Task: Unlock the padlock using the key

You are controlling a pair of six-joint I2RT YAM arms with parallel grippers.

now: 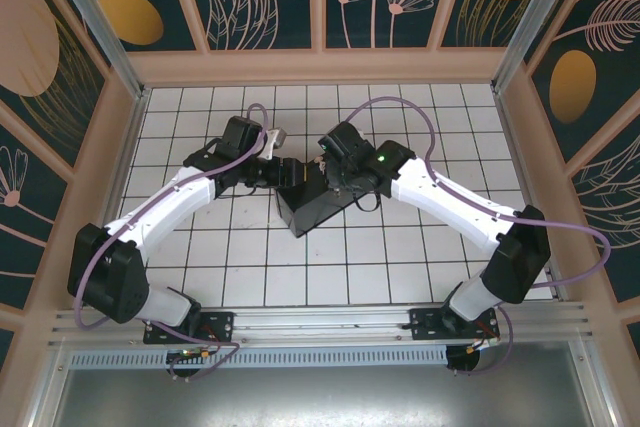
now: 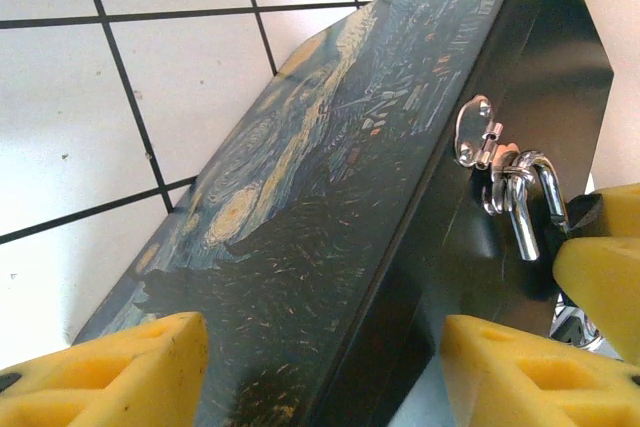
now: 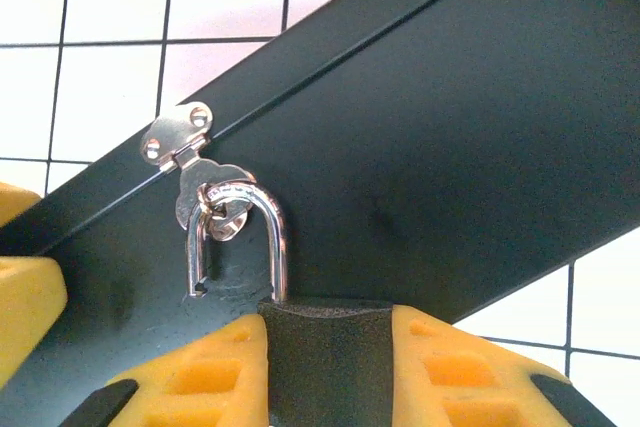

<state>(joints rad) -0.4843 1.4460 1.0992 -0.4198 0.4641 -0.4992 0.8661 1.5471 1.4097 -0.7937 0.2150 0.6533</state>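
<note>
The padlock point(image 3: 325, 377) has a dark body that sits between my right gripper's point(image 3: 325, 332) yellow fingers, which are shut on it. Its silver shackle point(image 3: 275, 227) hooks through the ring of the hasp point(image 3: 180, 142) on the dark box point(image 3: 450, 127). The shackle's short leg ends free above the body, notch showing. In the left wrist view the shackle point(image 2: 540, 197) hangs at the box's front, and a silvery bit point(image 2: 578, 325) shows below it; I cannot tell if it is the key. My left gripper point(image 2: 320, 347) is open, its fingers astride the box's lid edge.
The painted-lid box point(image 1: 315, 205) lies at the middle of the white gridded table point(image 1: 400, 267), with both grippers meeting over it. Wooden walls point(image 1: 320, 67) close in the table at the back and sides. Bare tiles lie in front of the box.
</note>
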